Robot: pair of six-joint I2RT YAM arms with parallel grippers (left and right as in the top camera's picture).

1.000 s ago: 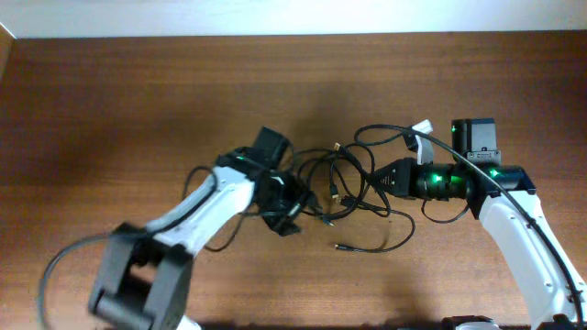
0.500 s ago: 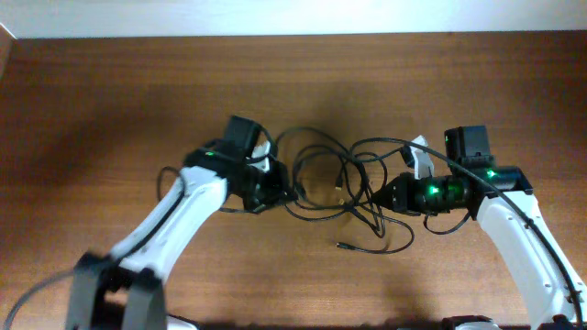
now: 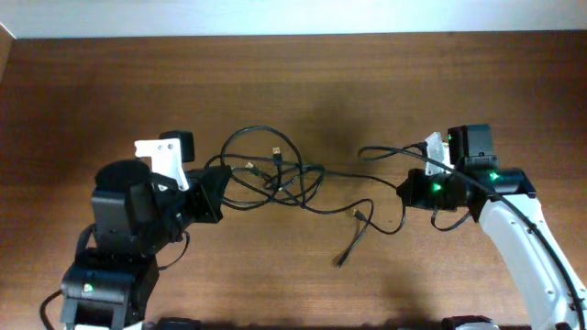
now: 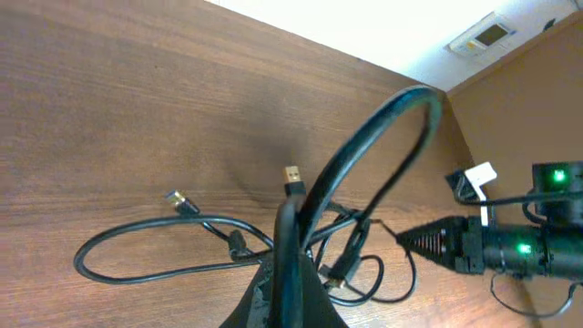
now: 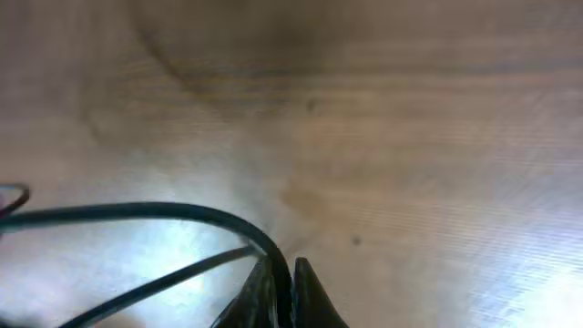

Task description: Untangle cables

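Step in hand: pulling the tangle apart. The left tool [image 4: 288, 284] is pinching a raised loop of the cables [image 3: 275, 174]. The right tool [image 5: 279, 279] pinches a strand at the opposite end. The cables lie across the middle of the table [image 3: 367, 82], knotted nearer the left tool. The next move probably calls for the right tool to let go and take a fresh grip. No container is in view.

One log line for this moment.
left gripper: shut on cables | right gripper: shut on cables | cables: tangled, strung between both
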